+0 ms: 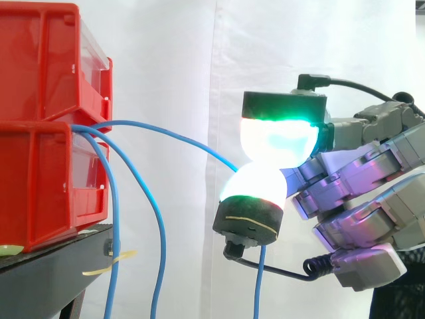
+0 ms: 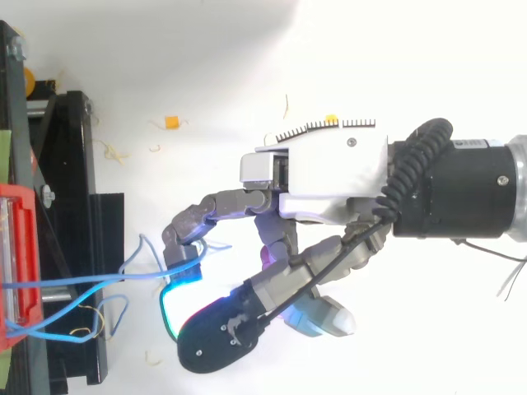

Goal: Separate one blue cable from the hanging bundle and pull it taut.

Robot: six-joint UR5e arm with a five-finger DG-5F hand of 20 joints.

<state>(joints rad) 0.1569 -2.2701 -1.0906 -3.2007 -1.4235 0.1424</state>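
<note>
1. Nearest the side camera, the hand (image 1: 362, 176) has one blue cable (image 1: 186, 137) behind two glowing pads (image 1: 279, 138), one above and one below, pressed together. Its other fingers are folded beneath and hold nothing that I can make out.
2. That cable comes out between the bins, runs rightward in a shallow arc behind the pads, and its free end drops straight down below the lower pad. It hangs apart from the rest of the bundle but sags, so I judge it separated and not yet taut.
3. To pull well, get the cable between the pads, hold the pinch pressure even and draw the hand away from the bins along the cable's own line, rightward in the side view. Go slowly and stop once the arc straightens. Too light a pinch would likely let the cable slide through the pads, and a hard tug could shift the bins.
4. Two loose strands (image 1: 114, 219) (image 1: 161, 239) hang down beside the stand, well apart from the hand. The pull should run clear of them.
5. Counted in the side view, there are three blue strands, one behind the pads and two hanging. I cannot tell whether they are separate cables.
6. Two red bins (image 1: 40, 60) are stacked on one black stand (image 1: 46, 272), with one white curtain (image 1: 172, 53) behind. From above, the one hand (image 2: 329, 177) reaches in from the right.
</note>
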